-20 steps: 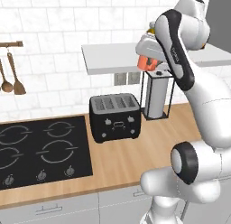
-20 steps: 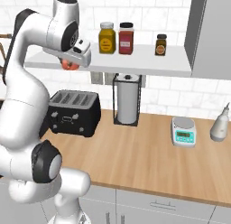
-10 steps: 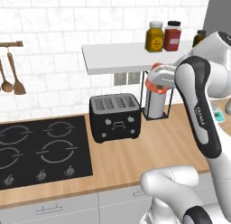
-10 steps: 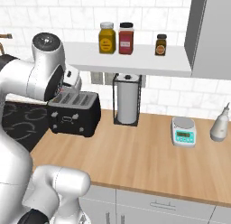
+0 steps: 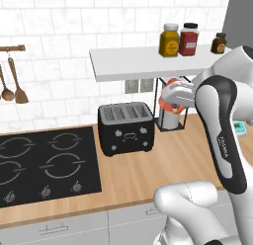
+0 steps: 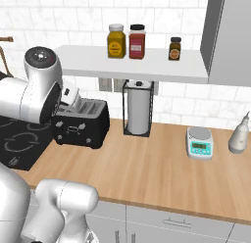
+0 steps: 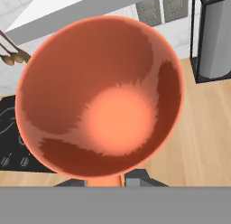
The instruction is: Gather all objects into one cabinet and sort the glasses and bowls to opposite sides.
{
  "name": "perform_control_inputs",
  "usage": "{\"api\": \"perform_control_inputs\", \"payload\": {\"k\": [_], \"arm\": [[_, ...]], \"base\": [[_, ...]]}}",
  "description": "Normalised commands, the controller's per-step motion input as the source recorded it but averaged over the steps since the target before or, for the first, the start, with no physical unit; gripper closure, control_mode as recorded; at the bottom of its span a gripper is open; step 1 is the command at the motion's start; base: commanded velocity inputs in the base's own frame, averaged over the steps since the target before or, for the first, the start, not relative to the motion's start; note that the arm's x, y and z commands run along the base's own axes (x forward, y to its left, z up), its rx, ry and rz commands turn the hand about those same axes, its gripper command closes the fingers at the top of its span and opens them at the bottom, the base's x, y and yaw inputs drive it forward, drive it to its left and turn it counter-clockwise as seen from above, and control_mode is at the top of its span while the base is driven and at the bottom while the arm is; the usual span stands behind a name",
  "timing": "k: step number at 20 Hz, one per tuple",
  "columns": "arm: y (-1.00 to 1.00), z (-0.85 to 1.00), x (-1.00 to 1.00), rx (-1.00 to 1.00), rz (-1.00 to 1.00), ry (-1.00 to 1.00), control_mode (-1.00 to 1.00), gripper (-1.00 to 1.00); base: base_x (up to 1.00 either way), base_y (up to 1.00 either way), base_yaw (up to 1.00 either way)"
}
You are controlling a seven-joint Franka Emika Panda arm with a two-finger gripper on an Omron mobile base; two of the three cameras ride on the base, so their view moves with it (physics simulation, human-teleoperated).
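Three jars [image 6: 137, 41] on the shelf [image 6: 147, 68], one toaster [image 5: 125, 128], one orange-red cup [image 7: 101, 101]. The pincer [image 7: 113, 180] is clamped on that cup's handle, mouth facing the hand camera, held above the counter [image 6: 162, 168] just left of the paper towel holder [image 5: 174, 121].

Black toaster [image 5: 125, 128] stands on the wooden table [image 6: 162, 166], beside the black hob [image 5: 42, 165]. Paper-towel holder [image 6: 138, 109] against the wall. Three jars [image 6: 137, 41] on the white shelf [image 6: 142, 66]. Scale [image 6: 200, 143] near a pale bottle [image 6: 239, 135]. Wooden utensils [image 5: 14, 81] hang left.

the orange-red cup [image 7: 101, 101] hides the jaws behind its rim
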Motion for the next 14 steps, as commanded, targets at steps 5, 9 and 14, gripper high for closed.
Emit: {"api": "perform_control_inputs", "payload": {"k": [5, 9, 14], "arm": [[-0.02, 0.00, -0.06, 0.00, 0.00, 0.00, -1.00, 1.00], [-0.06, 0.00, -0.25, 0.00, -0.01, 0.00, 1.00, 1.00], [0.00, 0.00, 0.00, 0.00, 0.00, 0.00, 1.00, 1.00]], "base": [[0.00, 0.00, 0.00], [-0.75, -0.03, 0.00], [-0.78, 0.54, -0.01]]}}
